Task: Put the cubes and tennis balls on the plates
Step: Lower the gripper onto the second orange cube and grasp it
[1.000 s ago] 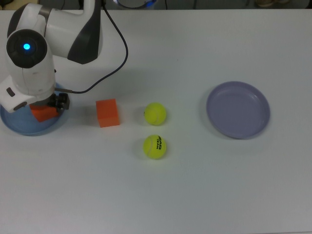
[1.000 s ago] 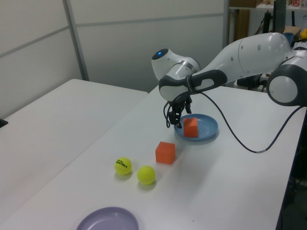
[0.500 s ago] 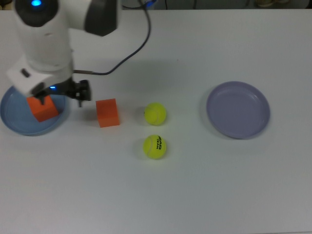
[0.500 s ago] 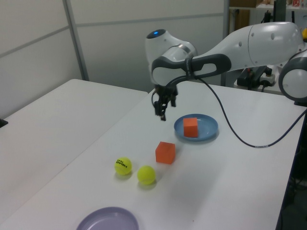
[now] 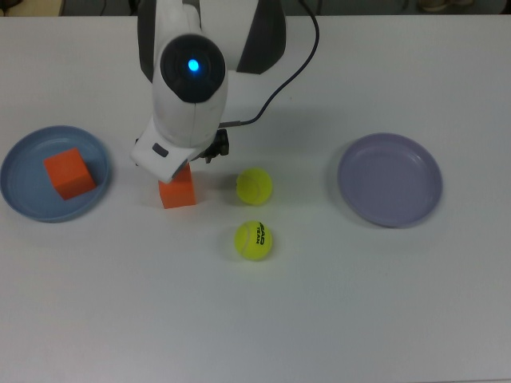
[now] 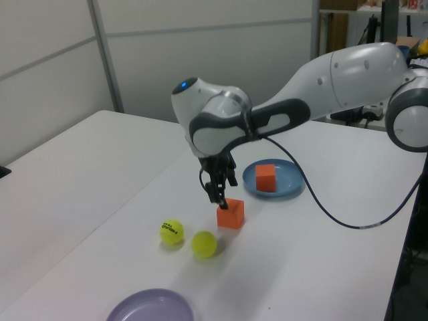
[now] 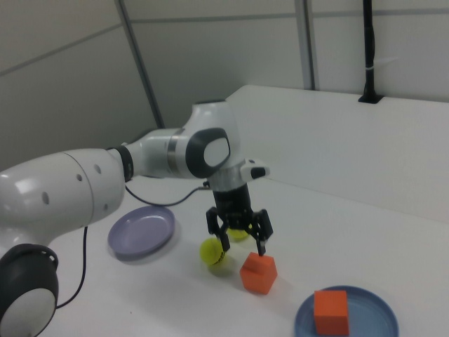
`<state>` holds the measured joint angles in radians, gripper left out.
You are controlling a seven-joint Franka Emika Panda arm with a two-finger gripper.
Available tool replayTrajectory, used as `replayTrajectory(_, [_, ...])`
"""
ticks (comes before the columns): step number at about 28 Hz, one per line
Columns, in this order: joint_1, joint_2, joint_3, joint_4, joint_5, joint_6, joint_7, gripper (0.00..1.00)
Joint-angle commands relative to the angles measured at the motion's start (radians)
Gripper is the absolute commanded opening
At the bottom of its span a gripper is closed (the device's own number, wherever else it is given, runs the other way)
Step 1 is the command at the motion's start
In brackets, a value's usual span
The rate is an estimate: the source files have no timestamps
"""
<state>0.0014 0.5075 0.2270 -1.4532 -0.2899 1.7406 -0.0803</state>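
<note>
Orange cube [image 7: 258, 273] sits beneath the spread claw [image 7: 242, 240], unplated.

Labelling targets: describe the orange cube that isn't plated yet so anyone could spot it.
On the white table, start at the light blue round plate near the top view's left edge, which holds one orange cube. The target cube sits bare on the table between that plate and the two yellow-green tennis balls. It is the only cube off a plate, directly under the open gripper.

White table, grey panelled walls

The white table [image 6: 100, 174] is backed by grey wall panels [image 7: 210, 49]; cluttered shelving [image 6: 348, 20] is seen beyond.
</note>
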Motion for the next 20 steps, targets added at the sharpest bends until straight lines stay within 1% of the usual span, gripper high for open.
replayTrajectory(1, [0.003, 0.038, -0.005, -0.009, -0.061, 0.013, 0.043, 1.0])
replayTrajectory(4, [0.014, 0.058, -0.005, -0.012, -0.087, 0.045, 0.062, 1.0])
replayTrajectory(8, [0.017, 0.077, -0.005, -0.012, -0.104, 0.053, 0.071, 1.0])
replayTrajectory(9, [0.017, 0.08, -0.005, -0.012, -0.11, 0.053, 0.073, 0.95])
replayTrajectory(10, [0.017, 0.08, -0.005, -0.012, -0.112, 0.053, 0.071, 0.81])
replayTrajectory(11, [0.017, 0.08, -0.005, -0.012, -0.112, 0.054, 0.071, 0.62])
replayTrajectory(13, [0.017, 0.08, -0.003, -0.01, -0.1, 0.059, 0.071, 0.19])
replayTrajectory(14, [0.019, 0.08, -0.003, -0.009, -0.095, 0.069, 0.074, 0.0])
replayTrajectory(17, [0.038, 0.078, -0.003, -0.003, -0.092, 0.071, 0.076, 0.0])
replayTrajectory(20, [0.043, 0.069, -0.003, 0.011, -0.091, 0.071, 0.077, 0.0])
